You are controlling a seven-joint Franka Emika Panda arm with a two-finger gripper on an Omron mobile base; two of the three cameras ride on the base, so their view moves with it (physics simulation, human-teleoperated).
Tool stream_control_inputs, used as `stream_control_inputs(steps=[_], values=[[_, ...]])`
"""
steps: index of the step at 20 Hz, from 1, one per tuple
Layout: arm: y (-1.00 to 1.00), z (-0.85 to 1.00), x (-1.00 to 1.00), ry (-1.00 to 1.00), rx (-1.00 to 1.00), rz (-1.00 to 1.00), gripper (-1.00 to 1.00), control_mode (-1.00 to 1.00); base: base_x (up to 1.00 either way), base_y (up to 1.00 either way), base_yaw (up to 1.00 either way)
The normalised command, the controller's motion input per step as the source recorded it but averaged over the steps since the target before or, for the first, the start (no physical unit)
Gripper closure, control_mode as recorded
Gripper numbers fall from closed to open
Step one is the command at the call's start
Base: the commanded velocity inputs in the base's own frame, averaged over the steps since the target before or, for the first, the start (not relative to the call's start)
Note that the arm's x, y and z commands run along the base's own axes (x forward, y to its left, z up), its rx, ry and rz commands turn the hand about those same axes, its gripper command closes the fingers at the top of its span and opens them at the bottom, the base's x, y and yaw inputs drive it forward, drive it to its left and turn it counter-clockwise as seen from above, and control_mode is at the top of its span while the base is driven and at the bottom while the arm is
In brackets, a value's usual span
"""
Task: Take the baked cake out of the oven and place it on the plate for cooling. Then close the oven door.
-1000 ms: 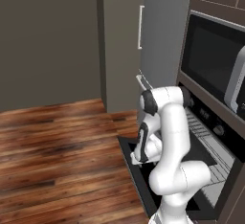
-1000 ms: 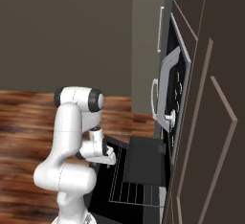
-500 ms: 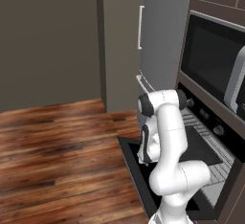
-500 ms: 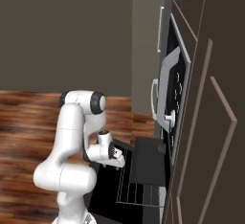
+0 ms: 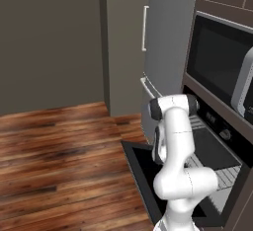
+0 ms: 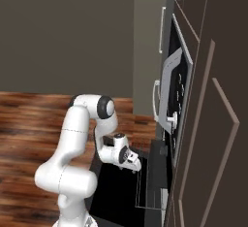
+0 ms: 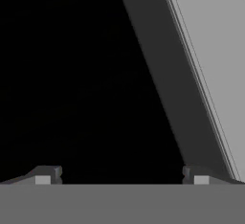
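Oven (image 5: 217, 151) wide open, door (image 6: 116, 192) dropped flat, wire rack (image 5: 225, 173) still sticking out; hand (image 6: 135, 167) low over the door, fingers spread apart, gripping nothing.

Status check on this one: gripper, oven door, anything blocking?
Gripper open, empty, low over the dropped oven door. Oven open, rack showing. Rack still sticks out over the door, in the way of closing it.

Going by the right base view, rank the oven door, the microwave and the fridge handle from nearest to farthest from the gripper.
From the gripper:
1. Oven door, dropped open right beneath it.
2. Microwave, above, in the cabinetry on the right.
3. Fridge handle, high up and farther back.
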Motion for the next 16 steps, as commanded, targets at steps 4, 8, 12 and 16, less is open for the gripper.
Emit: stream_control_inputs(steps=[4,8,12,16], values=[[-0.86,-0.08,0.21,-0.03,-0.03,0.00,-1.00,-1.00,0.00,0.00,0.00],[-0.80,-0.02,0.24,0.00,-0.04,0.00,-1.00,-1.00,0.00,0.00,0.00],[-0.39,0.03,0.06,-0.01,-0.01,0.00,-1.00,-1.00,0.00,0.00,0.00],[0.11,0.67,-0.23,-0.04,0.00,0.04,-1.00,-1.00,0.00,0.00,0.00]])
